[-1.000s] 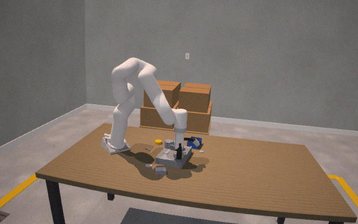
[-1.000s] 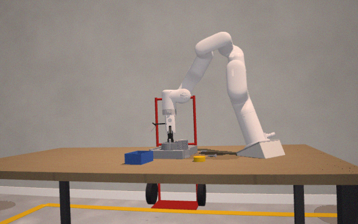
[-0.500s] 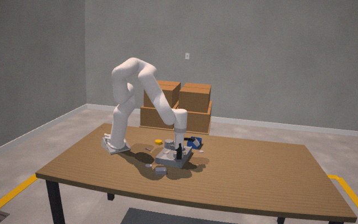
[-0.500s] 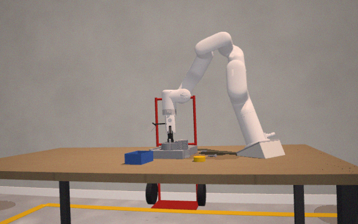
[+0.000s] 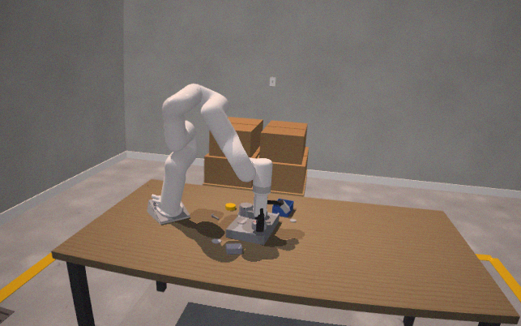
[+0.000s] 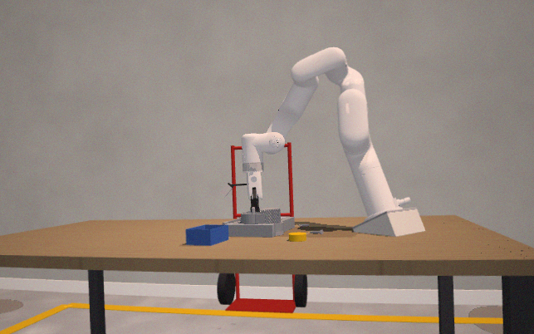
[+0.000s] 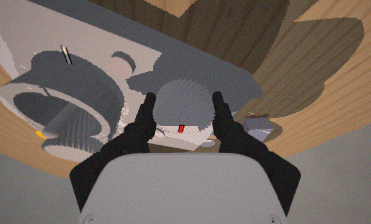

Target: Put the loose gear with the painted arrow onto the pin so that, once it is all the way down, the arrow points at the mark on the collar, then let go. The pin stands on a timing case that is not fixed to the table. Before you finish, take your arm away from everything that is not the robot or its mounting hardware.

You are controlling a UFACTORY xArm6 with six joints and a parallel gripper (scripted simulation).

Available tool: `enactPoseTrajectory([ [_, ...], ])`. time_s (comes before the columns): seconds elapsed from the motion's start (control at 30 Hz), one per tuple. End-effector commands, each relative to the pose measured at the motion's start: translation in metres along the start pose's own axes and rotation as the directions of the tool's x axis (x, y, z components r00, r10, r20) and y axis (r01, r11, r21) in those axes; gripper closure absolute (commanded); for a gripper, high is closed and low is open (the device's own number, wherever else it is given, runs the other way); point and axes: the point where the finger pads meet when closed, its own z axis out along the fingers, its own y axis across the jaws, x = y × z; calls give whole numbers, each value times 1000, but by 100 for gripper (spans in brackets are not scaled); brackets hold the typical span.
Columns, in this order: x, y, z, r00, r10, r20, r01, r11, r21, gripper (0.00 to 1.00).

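The grey timing case (image 5: 252, 229) lies on the wooden table, in front of the arm's base. In the wrist view my gripper (image 7: 184, 101) is shut on the loose toothed gear (image 7: 183, 104), one black finger on each side of its rim. The gear's red arrow (image 7: 180, 129) shows at its near edge, pointing towards the camera. The gear is low over the case; I cannot tell if it touches it. To the left stands a large round collar (image 7: 62, 95) with a white mark (image 7: 66, 55) on its far side. A small round stub (image 7: 121, 64) stands between them.
A blue bin (image 5: 279, 208), a yellow disc (image 5: 230, 206), a small grey block (image 5: 234, 248), a bolt (image 5: 215, 216) and small flat discs (image 5: 215, 241) lie around the case. Cardboard boxes (image 5: 256, 156) stand on the floor behind the table.
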Motion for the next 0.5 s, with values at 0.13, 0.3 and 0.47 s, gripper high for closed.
enactPoseTrajectory([
  [0.13,3,2,-9,1000,2,-9,-2,1000,-3,100],
  [0.3,3,2,-17,1000,2,-9,-2,1000,-3,100],
  [0.47,3,2,-27,1000,2,-9,-2,1000,-3,100],
])
